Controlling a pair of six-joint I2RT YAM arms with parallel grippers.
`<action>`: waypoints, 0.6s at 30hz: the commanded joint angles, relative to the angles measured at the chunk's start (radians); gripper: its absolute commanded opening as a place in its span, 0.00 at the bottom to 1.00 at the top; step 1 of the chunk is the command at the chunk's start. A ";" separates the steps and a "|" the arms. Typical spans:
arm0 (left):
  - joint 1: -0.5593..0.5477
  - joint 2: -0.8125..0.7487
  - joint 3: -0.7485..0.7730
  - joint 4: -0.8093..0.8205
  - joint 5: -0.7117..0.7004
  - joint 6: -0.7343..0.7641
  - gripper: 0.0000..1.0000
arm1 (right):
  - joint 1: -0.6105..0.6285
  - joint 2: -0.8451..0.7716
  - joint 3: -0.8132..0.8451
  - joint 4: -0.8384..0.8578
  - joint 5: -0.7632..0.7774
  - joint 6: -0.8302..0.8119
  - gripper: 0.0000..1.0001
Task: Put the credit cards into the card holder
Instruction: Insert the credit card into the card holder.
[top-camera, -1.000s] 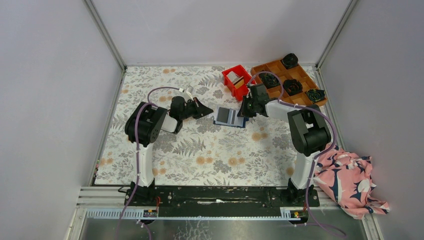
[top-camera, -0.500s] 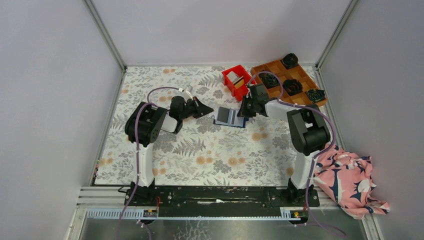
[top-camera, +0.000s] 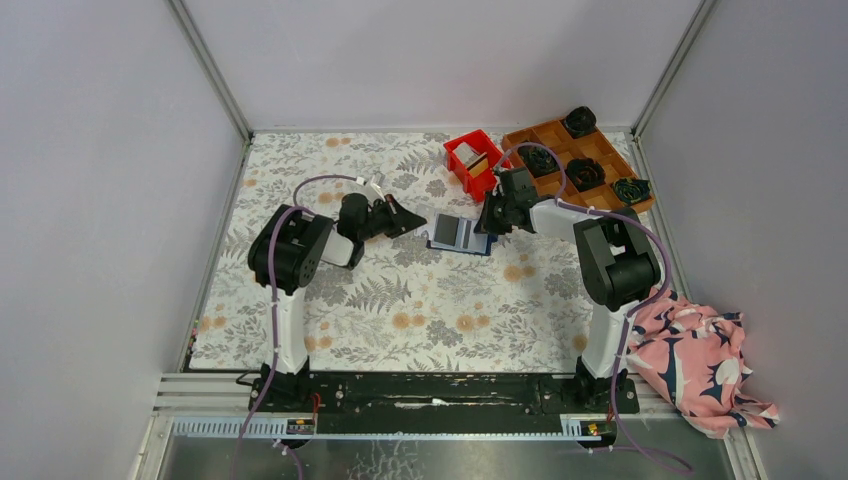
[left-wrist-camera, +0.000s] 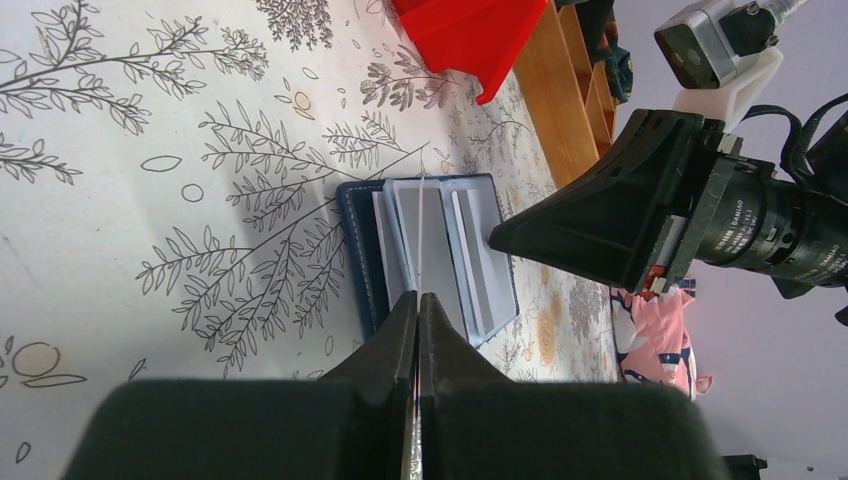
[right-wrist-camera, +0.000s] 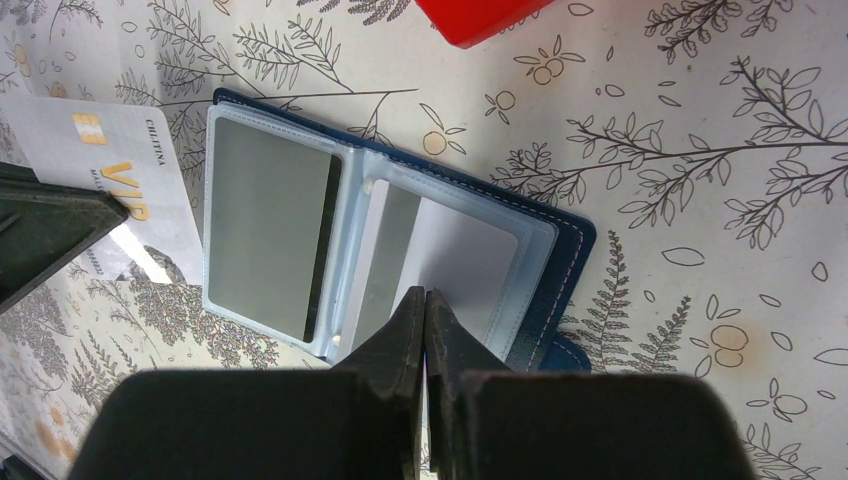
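My left gripper (left-wrist-camera: 418, 305) has come no nearer the card holder (right-wrist-camera: 380, 240) since a second ago; the card holder itself and my right gripper (right-wrist-camera: 425, 300) have kept their places.

The card holder lies open and flat on the floral surface (top-camera: 400, 300), pale clear pockets facing up, navy cover showing round their edges; its left pocket holds a grey card with a dark stripe (right-wrist-camera: 265, 225); the right pocket looks pale, and I cannot tell what is in it.

My right gripper sits over that right pocket with its fingers pressed together, tips down on the clear plastic; whether they pinch any of it I cannot tell.

Just left of the card holder, my left gripper is clamped on the white card (right-wrist-camera: 95, 165), which bears a gold chip and the letters VIP; its free end points at the card holder's left edge and lies very near it, though I cannot tell if they touch; from my left wrist the card shows only as a thin pale line.

Beyond the card holder, on its far right, stands the red bin (top-camera: 473, 163) with something pale and tan inside; further right of that is the wooden tray (top-camera: 606, 150) carrying dark rolled bundles (top-camera: 585, 173); well off to the card holder's near right, a pink patterned cloth (top-camera: 700, 365) lies crumpled.
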 joint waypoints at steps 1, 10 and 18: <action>0.006 -0.048 -0.011 0.046 0.003 0.007 0.00 | 0.008 0.004 0.029 -0.005 0.022 -0.013 0.02; 0.004 -0.057 -0.023 0.042 0.003 0.004 0.00 | 0.008 0.006 0.024 -0.003 0.021 -0.013 0.02; 0.005 -0.046 -0.037 0.039 -0.036 0.007 0.00 | 0.009 0.004 0.022 -0.002 0.020 -0.012 0.02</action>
